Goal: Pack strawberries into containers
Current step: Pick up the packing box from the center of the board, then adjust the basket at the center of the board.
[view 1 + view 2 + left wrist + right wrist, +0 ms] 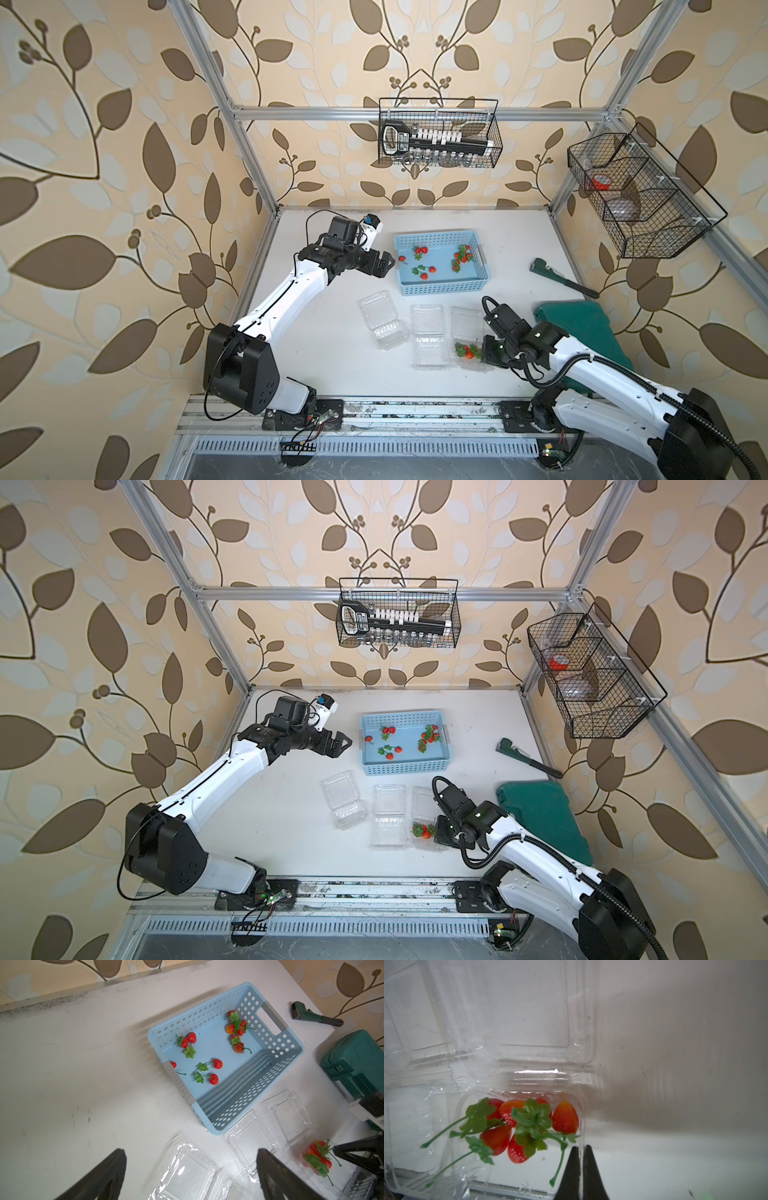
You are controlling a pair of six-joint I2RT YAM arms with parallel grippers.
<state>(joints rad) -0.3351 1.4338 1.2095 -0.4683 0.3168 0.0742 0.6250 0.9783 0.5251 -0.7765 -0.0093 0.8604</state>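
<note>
**A:** Left jaws?
**B:** Spread wide above the desk, gripping nothing. Just ahead of them is the blue basket, with about ten loose strawberries inside.
**A:** Right jaws?
**B:** Clenched, low at the desk, pinching the thin side wall of the filled box. About five packed strawberries lie right beside the tips.
**A:** Other boxes?
**B:** Two empty boxes, lids open, sit between the two sets of jaws.

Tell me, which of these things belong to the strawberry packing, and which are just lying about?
For the job: strawberries, clear boxes, blue basket holding the loose berries.
Lying about: wrench, green case, wire baskets on the walls.
</note>
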